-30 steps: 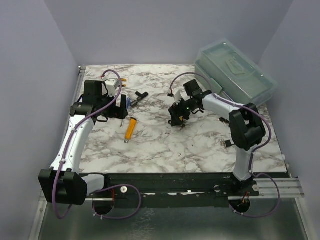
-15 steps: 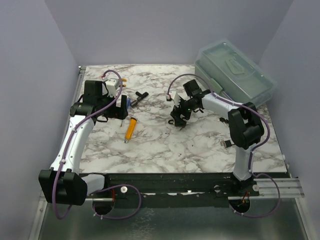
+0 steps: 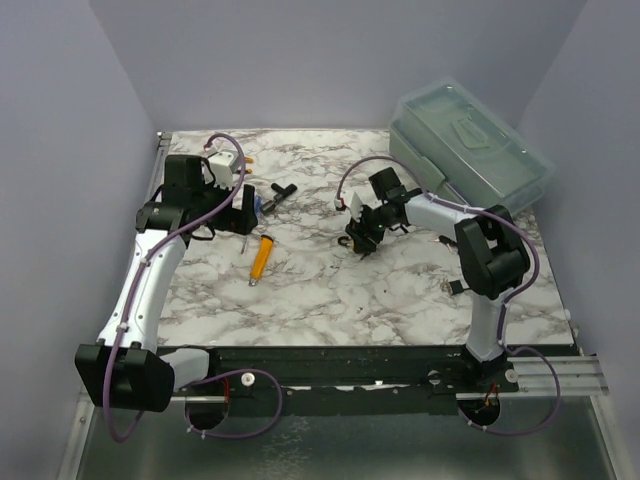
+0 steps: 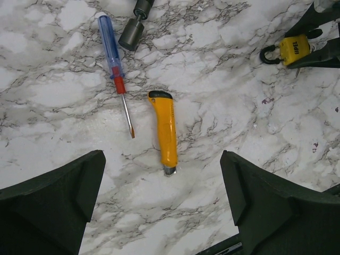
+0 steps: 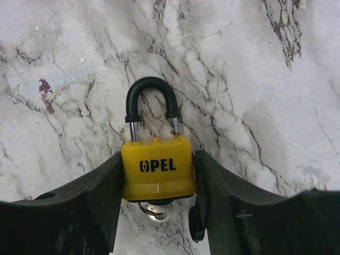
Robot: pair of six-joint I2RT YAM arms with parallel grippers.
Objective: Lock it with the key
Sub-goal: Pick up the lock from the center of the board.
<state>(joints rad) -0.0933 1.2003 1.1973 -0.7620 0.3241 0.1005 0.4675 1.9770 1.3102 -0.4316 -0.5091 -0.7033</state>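
A yellow padlock (image 5: 158, 167) marked OPEL lies flat on the marble table, its black-sleeved shackle (image 5: 151, 98) pointing away from the wrist. A silver key (image 5: 158, 211) on a small ring sits in the keyhole at the lock's near end. My right gripper (image 5: 159, 159) has one black finger pressed against each side of the yellow body. In the top view the right gripper (image 3: 361, 236) sits low at the table's middle. The left wrist view shows the padlock (image 4: 294, 49) at the upper right. My left gripper (image 4: 162, 155) hangs open above the table, holding nothing.
A yellow utility knife (image 4: 166, 133) lies below the left gripper, beside a blue-handled screwdriver (image 4: 114, 58) and a dark socket tool (image 4: 135, 24). A clear lidded plastic box (image 3: 470, 145) stands at the back right. A small dark item (image 3: 452, 287) lies near the right arm.
The right gripper's fingers have drawn in from wide open onto the sides of the padlock. The left gripper has shifted slightly and stays open.
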